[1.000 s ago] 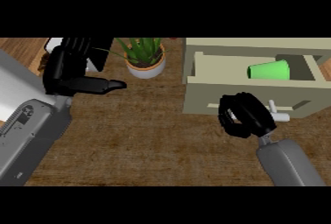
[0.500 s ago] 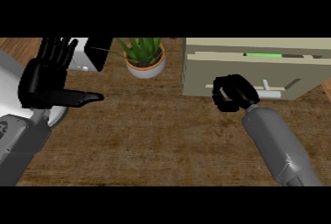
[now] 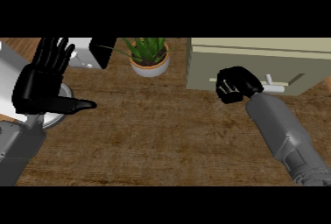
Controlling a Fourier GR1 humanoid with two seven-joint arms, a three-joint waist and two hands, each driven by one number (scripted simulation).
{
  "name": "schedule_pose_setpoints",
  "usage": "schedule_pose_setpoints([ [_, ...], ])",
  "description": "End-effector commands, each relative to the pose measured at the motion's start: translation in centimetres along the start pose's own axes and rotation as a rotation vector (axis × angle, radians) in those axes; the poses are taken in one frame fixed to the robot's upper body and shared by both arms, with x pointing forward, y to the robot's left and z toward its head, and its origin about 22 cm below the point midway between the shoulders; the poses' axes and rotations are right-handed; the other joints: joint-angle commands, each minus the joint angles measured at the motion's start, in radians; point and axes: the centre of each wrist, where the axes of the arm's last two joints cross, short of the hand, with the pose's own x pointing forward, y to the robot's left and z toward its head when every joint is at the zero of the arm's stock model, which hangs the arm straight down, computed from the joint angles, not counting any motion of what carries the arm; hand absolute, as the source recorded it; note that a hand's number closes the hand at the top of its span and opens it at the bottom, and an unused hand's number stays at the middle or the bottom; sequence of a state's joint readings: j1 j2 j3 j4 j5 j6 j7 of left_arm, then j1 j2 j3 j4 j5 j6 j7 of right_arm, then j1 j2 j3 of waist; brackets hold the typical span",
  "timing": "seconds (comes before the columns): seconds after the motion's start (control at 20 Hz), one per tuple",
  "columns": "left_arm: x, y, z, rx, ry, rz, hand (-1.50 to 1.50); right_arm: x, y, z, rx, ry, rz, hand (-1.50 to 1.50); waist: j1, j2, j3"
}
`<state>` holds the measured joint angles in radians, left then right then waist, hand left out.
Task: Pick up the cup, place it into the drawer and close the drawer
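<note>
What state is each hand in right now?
Black left hand: open, fingers straight up, holding nothing.
Black right hand: shut, fingers curled, holding nothing, at the beige drawer front.

beige drawer, white pot, brown woodgrain counter

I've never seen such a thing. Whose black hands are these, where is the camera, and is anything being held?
This view is from a humanoid robot's head, looking steeply down at a wooden counter. The grey forearms with black hands are its own. The left hand rests open, fingers up, at the view's left. The right hand is curled into a fist at the front of a pale drawer, beside its white handle, holding nothing. A potted plant stands at the back. No cup shows; the drawer looks closed.
</note>
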<state>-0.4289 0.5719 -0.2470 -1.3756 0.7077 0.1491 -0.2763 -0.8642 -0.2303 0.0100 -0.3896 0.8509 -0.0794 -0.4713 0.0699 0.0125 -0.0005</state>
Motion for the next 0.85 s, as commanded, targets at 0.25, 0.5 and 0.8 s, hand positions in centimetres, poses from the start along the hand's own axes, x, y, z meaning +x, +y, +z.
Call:
schedule_pose_setpoints([
  [0.25, -0.3, -1.0, -0.4, -0.045, -0.003, 0.032, -1.50, -2.4, -5.3, 0.5, -0.069, 0.090, -0.029, 1.50, 0.029, 0.037, 0.005],
  [0.5, -1.5, -1.1, 0.6, -0.056, 0.011, 0.045, -1.50, -3.0, -6.8, 0.9, -0.116, 0.069, -0.061, 1.50, 0.041, 0.037, 0.005],
  [0.8, -1.5, -0.8, 0.8, -0.074, 0.031, 0.044, -1.50, -2.8, -7.1, 0.6, -0.131, 0.067, -0.096, 1.50, 0.061, 0.040, 0.005],
])
